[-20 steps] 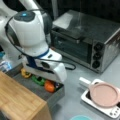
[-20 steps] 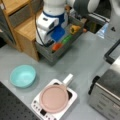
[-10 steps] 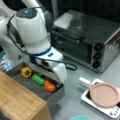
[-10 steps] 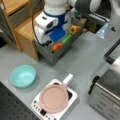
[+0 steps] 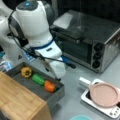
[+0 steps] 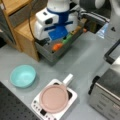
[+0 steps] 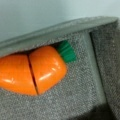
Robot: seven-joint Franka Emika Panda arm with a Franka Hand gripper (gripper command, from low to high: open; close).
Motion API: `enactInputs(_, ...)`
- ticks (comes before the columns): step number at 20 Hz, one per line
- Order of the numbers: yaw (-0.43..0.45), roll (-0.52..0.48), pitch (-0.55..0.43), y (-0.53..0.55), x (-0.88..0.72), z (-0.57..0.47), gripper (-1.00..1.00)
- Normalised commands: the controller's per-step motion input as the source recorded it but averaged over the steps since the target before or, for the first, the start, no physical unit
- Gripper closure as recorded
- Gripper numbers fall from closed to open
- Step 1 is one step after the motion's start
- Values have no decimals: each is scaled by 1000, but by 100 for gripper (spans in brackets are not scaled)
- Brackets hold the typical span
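Where the white arm bends down over the grey tray (image 5: pixel 30 83), its gripper (image 5: pixel 58 75) is seen at the centre of a front view, just above the tray's right end; the fingertips are hidden behind the wrist housing, so whether the claw is open or closed cannot be told. Nothing is seen held in it.

Nearest to the gripper is the orange toy carrot (image 5: pixel 50 86), which lies inside the tray at its right end, a little below and left of the gripper. In the wrist view the carrot (image 7: pixel 32 72) fills the left half of the frame; it is shown split by a dark seam into two pieces, with a green stem end toward the upper middle, and it rests against the tray's wall on the grey felt lining. In a front view the carrot (image 6: pixel 57 46) is found upper left of centre, below the arm's blue-and-white housing.

Left of the carrot, a green vegetable (image 5: pixel 38 79) and a yellow pepper (image 5: pixel 26 72) are seen in the same tray. A wooden block (image 5: pixel 20 100) is placed at the lower left, touching the tray. A toaster oven (image 5: pixel 87 40) occupies the upper right. At the lower right a pink pan (image 5: pixel 105 94) is set on a white hob (image 5: pixel 110 111). A teal bowl (image 6: pixel 23 75) is seen at the left edge, well apart from the tray.
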Motion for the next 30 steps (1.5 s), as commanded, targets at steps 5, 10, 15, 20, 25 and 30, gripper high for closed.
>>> enactInputs(5,-377,60,-65,283,-169,7,-100)
enactInputs(10,-329,66,45,275,-132,3,-100)
enactInputs(15,-366,95,121,298,-55,98,-100)
enactInputs(20,-380,80,182,279,76,113,-100)
enactInputs(25,-416,170,268,319,224,187,-100)
enactInputs(30,-494,355,304,284,352,341,-100)
